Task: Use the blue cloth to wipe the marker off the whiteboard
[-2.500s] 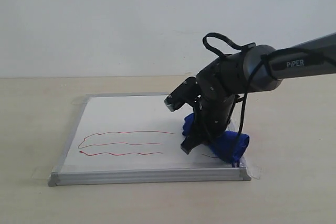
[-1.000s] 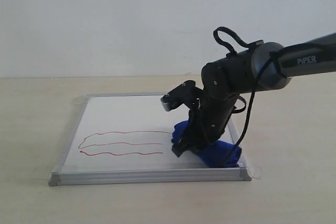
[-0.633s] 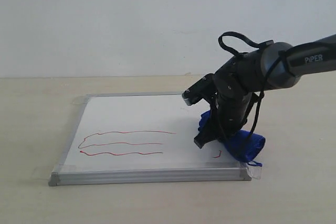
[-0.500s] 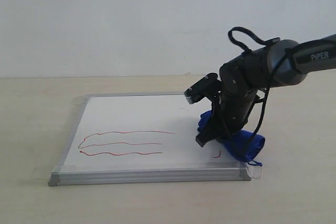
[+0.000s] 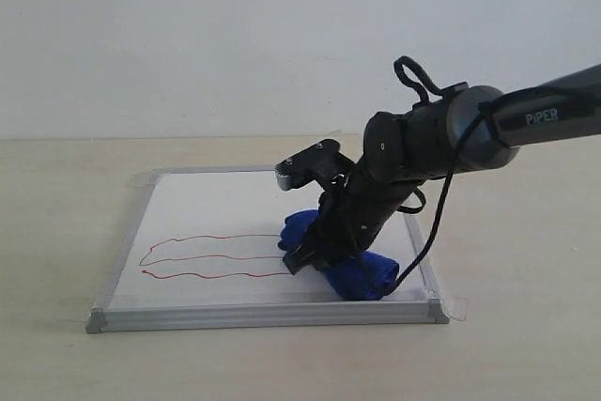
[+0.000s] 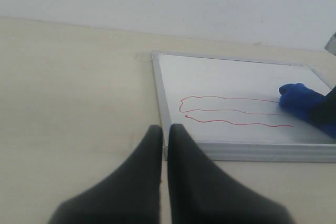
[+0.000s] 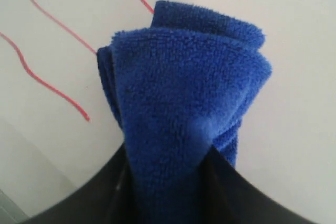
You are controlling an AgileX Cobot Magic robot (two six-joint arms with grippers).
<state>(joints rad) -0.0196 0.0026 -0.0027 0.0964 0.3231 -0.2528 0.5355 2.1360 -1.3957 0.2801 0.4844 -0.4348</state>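
Note:
The whiteboard (image 5: 225,204) lies flat on the table, silver-framed. A thin red marker line (image 5: 216,256) loops across its left half; its right ends meet the blue cloth (image 5: 362,274). My right gripper (image 5: 305,255) is shut on the blue cloth (image 7: 184,108) and presses it onto the board near the line's right end. The red strokes (image 7: 50,85) run just beside the cloth in the right wrist view. My left gripper (image 6: 164,132) is shut with nothing in it, off the board near its front left corner; it sees the whiteboard (image 6: 231,85), the marker line (image 6: 231,111) and the cloth (image 6: 302,100).
The board rests on a beige table (image 5: 56,232) against a white wall. Clear tape tabs (image 5: 455,307) stick out at the board's corners. A black cable (image 5: 418,77) loops over the right arm's wrist.
The right gripper has swept the cloth from the board's near right corner leftward to the ends of the red line. The small red mark near that corner no longer shows.

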